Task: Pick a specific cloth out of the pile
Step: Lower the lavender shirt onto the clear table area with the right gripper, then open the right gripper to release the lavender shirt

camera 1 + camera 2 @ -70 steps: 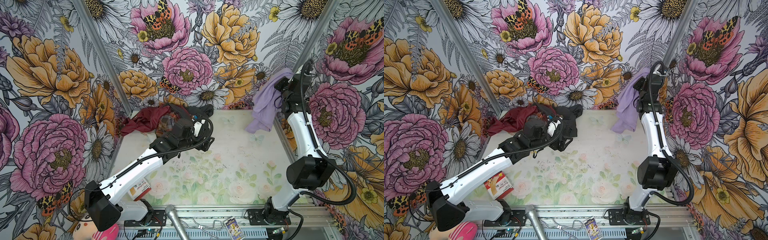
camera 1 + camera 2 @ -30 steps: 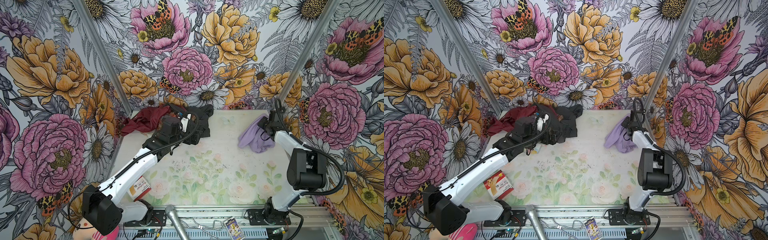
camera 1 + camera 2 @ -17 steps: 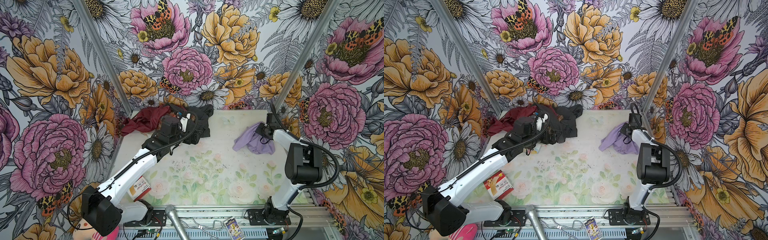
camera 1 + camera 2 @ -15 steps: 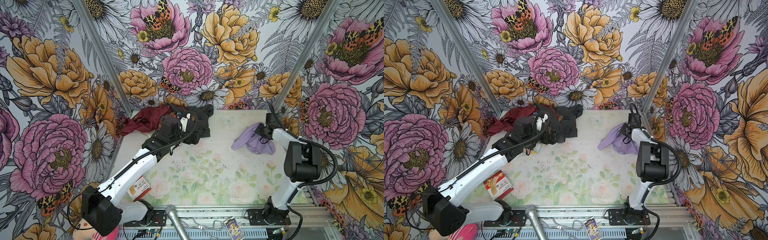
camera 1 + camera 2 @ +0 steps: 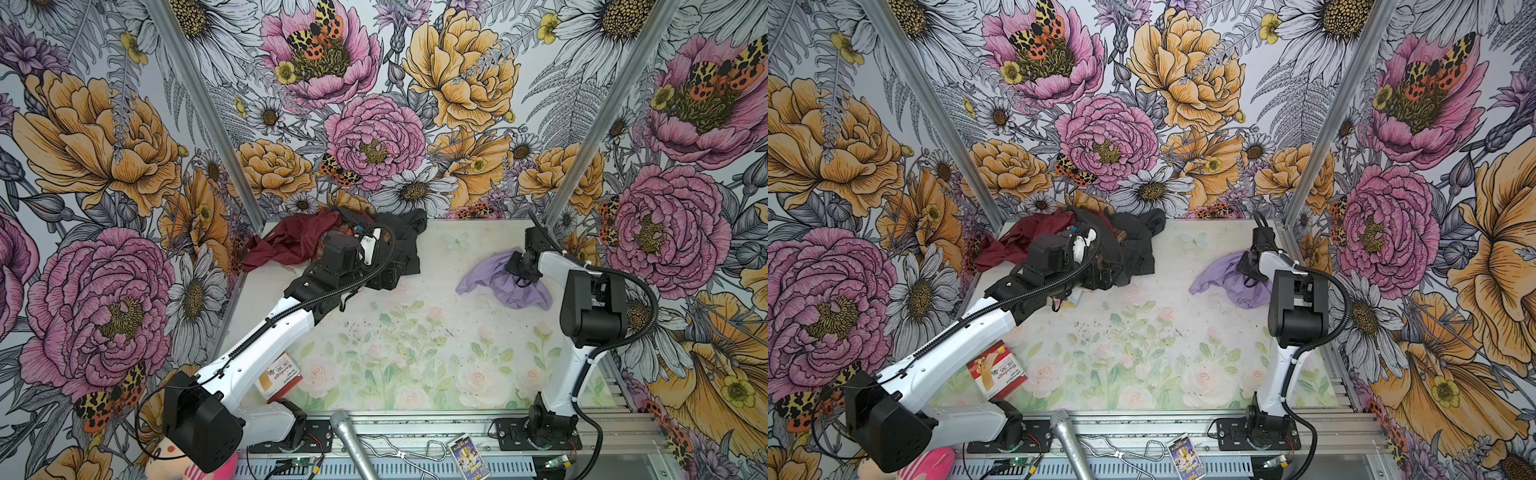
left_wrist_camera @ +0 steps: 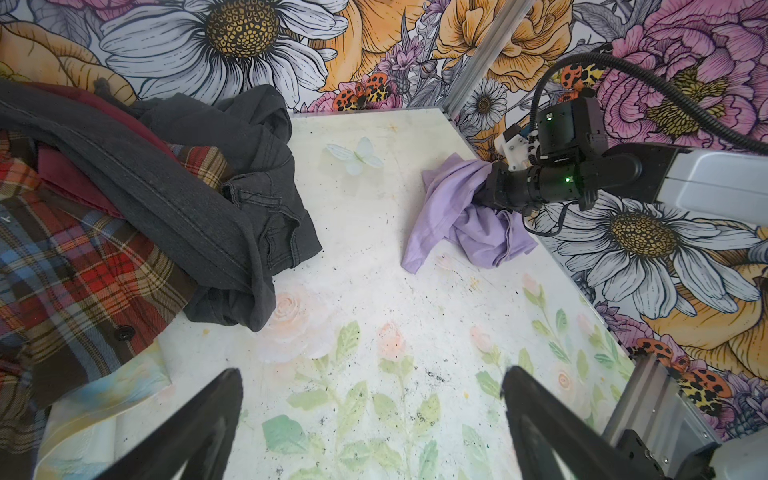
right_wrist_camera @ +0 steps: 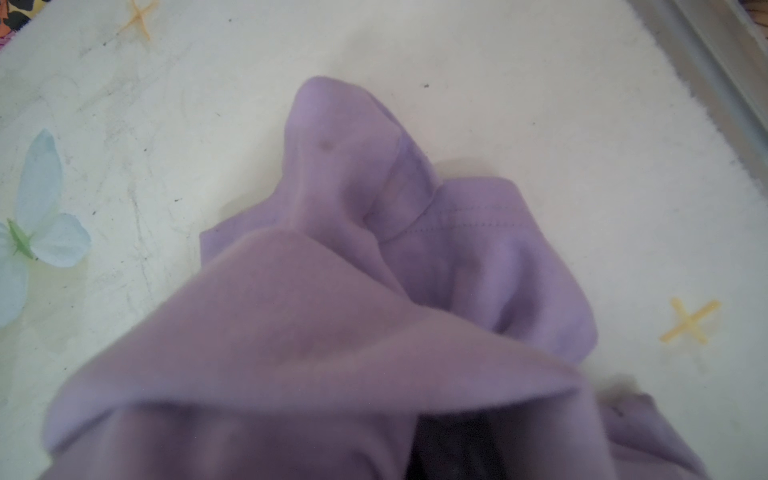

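r arm folded low, right gripper clamped on lilac cloth, which lies on table well apart from pile; l arm stretched to pile, left gripper jaws spread wide, empty

- On the red-and-white cardboard box beside my left arm: upside-down print, apparently "Bandage"; the smaller lines are illegible.
- On the colourful card at the front rail: print too small to read.

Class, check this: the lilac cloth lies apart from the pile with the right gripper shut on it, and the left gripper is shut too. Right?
No: the left gripper is open, its fingers spread wide and empty in the left wrist view. The lilac cloth does lie apart from the pile, the right gripper shut on it.
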